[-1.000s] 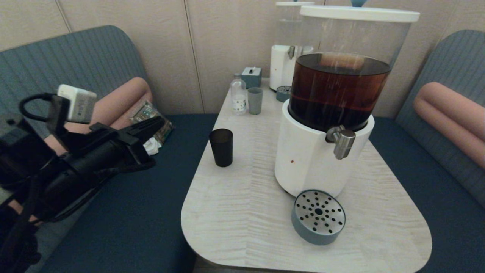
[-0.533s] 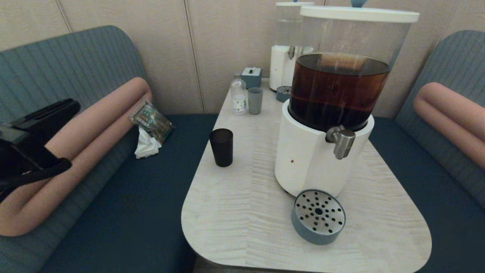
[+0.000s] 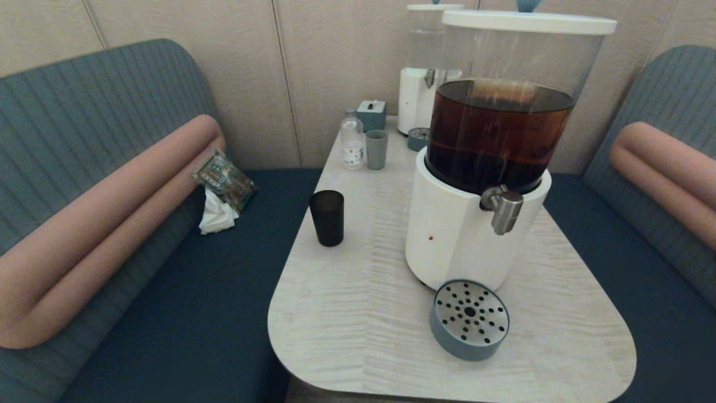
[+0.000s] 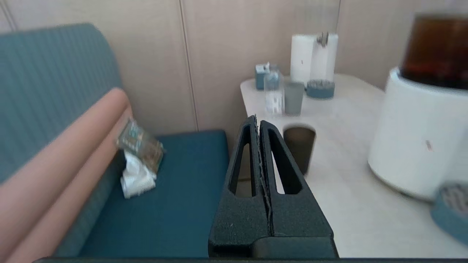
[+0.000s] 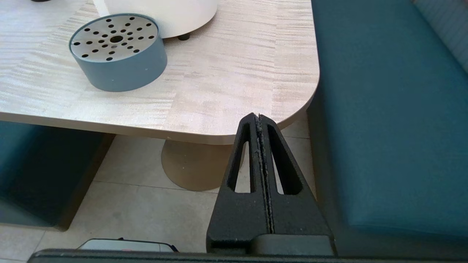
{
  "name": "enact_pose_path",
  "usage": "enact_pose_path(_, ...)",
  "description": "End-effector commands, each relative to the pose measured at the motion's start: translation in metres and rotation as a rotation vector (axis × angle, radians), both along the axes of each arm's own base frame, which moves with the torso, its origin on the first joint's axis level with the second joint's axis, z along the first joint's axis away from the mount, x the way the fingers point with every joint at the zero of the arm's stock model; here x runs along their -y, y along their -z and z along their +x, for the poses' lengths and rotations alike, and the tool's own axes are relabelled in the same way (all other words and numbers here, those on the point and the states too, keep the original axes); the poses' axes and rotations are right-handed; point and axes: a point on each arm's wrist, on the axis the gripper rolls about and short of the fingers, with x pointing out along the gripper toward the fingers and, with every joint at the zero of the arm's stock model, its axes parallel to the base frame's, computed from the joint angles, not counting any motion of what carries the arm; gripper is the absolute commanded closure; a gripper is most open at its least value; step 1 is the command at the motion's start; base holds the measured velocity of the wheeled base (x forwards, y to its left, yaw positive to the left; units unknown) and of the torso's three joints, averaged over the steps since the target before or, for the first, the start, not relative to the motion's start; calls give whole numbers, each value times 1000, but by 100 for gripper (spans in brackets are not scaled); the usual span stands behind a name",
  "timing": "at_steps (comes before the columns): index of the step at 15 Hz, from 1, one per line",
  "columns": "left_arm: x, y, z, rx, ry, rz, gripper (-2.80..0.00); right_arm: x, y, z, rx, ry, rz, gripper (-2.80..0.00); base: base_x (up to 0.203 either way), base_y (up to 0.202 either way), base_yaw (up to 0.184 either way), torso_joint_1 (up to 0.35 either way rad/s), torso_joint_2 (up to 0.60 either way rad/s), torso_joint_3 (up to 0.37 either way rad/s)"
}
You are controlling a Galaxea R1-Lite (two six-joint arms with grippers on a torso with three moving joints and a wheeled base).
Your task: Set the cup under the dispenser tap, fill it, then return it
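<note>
The dark cup (image 3: 327, 217) stands upright on the table's left side, well left of the big dispenser (image 3: 481, 168) with brown liquid. Its steel tap (image 3: 505, 208) hangs over the round blue-grey drip tray (image 3: 470, 319). Neither arm shows in the head view. In the left wrist view my left gripper (image 4: 257, 120) is shut and empty, over the bench seat short of the cup (image 4: 299, 148). My right gripper (image 5: 258, 117) is shut and empty, low beside the table's near right corner, with the drip tray (image 5: 117, 51) beyond it.
A water bottle (image 3: 352, 140), a small grey-green cup (image 3: 376, 149), a blue box (image 3: 371, 113) and a smaller clear-liquid dispenser (image 3: 422, 73) stand at the table's far end. A packet and tissue (image 3: 221, 187) lie on the left bench. Blue benches flank the table (image 3: 347, 313).
My left arm has drawn back leftward and out of the head view. The cup and dispenser have not moved.
</note>
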Motion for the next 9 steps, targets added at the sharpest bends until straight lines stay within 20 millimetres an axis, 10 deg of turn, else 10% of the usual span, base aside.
enact_pose_path(1, 1, 26, -31, 78, 0, 0, 0, 0, 0, 0, -1, 0, 0, 0, 0, 0, 0, 0, 0, 0)
enact_pose_path(9, 2, 71, -60, 120, 41, -16, 0, 0, 0, 0, -1, 0, 0, 0, 0, 0, 0, 0, 0, 0)
